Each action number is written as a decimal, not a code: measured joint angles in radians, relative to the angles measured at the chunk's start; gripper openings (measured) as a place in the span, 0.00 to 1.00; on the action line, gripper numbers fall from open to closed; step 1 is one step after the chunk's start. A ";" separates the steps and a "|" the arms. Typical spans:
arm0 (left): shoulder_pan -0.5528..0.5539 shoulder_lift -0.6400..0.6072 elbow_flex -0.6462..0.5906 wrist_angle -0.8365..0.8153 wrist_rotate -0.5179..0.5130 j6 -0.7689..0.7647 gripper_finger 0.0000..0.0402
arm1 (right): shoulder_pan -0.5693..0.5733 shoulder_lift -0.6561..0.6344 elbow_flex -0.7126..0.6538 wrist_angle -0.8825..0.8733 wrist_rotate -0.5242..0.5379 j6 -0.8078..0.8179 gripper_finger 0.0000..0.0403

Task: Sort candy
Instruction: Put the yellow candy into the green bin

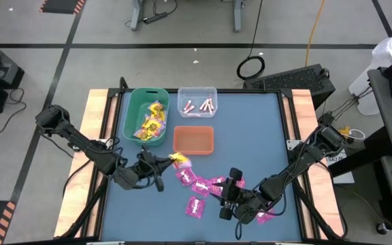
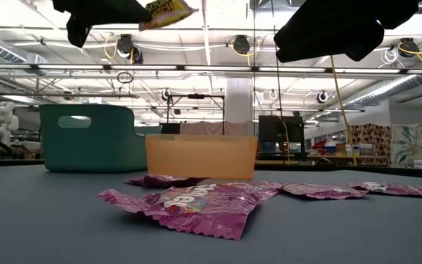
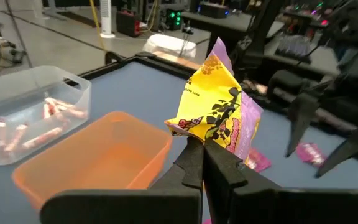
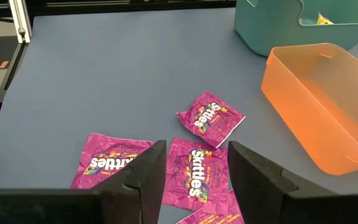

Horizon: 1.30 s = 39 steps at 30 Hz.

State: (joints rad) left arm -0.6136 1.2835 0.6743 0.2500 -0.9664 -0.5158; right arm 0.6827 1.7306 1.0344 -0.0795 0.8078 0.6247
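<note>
Blue table (image 1: 264, 136), left gripper (image 3: 204, 146) pinching yellow packet (image 3: 213, 102) — right gripper (image 4: 194, 162) spread above magenta packets (image 4: 194, 171)

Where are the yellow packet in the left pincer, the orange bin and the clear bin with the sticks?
yellow packet (image 3: 213, 106), left wrist view, middle of its printed front.
orange bin (image 1: 194, 149), high view, near rim.
clear bin (image 1: 197, 91), high view, far rim.
left pincer (image 3: 202, 149), left wrist view, shut fingertips gripping the packet.

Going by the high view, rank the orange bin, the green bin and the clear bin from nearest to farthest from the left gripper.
The left gripper is shut on a yellow packet.
1. Orange bin: just beyond the gripper, mid-table.
2. Green bin: far edge, left-hand side.
3. Clear bin: far edge, beside the green bin.
</note>
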 joint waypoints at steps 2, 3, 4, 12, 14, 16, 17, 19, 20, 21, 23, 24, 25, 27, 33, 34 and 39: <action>-0.004 0.000 0.000 0.029 0.003 -0.001 0.01 | 0.000 0.000 0.000 0.000 0.000 0.000 0.40; -0.004 0.000 0.000 0.036 0.004 0.000 0.01 | 0.000 0.000 0.000 0.000 0.000 0.000 0.40; -0.004 0.000 0.000 0.039 0.002 0.002 0.01 | 0.000 0.000 0.000 0.000 0.000 0.000 0.40; -0.004 0.000 0.000 0.040 -0.005 0.057 0.01 | 0.000 0.000 0.000 0.000 -0.003 0.011 0.40; -0.004 0.000 0.000 0.045 -0.005 0.140 0.01 | 0.000 0.000 0.000 0.000 -0.003 0.011 0.40; -0.004 0.000 0.000 0.049 -0.005 0.226 0.01 | 0.000 0.000 0.000 0.000 -0.003 0.011 0.40; -0.004 0.000 0.000 0.049 -0.006 0.268 0.01 | 0.000 0.000 0.000 0.000 -0.003 0.011 0.40; -0.004 0.000 0.000 0.049 -0.006 0.376 0.01 | 0.000 0.000 0.000 0.000 -0.003 0.011 0.40; -0.004 0.000 0.000 0.049 -0.007 0.443 0.01 | 0.000 0.000 0.000 0.000 -0.003 0.011 0.40; -0.004 0.000 0.000 0.049 -0.007 0.518 0.01 | 0.000 0.000 0.000 0.000 -0.003 0.010 0.40; -0.004 0.000 0.000 0.049 -0.007 0.721 0.01 | 0.000 0.000 0.000 0.000 -0.003 0.011 0.40; -0.004 0.000 0.000 0.049 -0.007 0.834 0.01 | 0.000 0.000 0.000 0.000 -0.003 0.011 0.40; -0.004 0.000 0.000 0.048 -0.006 0.949 0.01 | 0.000 0.000 0.000 0.000 -0.003 0.011 0.40; -0.004 0.000 0.000 0.048 -0.003 1.155 0.01 | 0.000 0.000 0.000 0.000 -0.003 0.011 0.40; -0.004 0.000 0.000 0.048 0.001 1.545 0.01 | 0.000 0.000 0.000 0.000 -0.002 0.011 0.40; -0.007 0.000 0.000 0.048 0.002 1.590 0.01 | 0.000 0.000 0.000 0.000 -0.002 0.010 0.40; -0.010 0.001 0.000 0.048 0.004 1.779 0.01 | 0.000 0.000 0.000 -0.001 -0.002 0.010 0.40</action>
State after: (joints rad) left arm -0.6239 1.2842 0.6743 0.2981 -0.9624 1.2632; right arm 0.6824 1.7306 1.0344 -0.0803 0.8055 0.6342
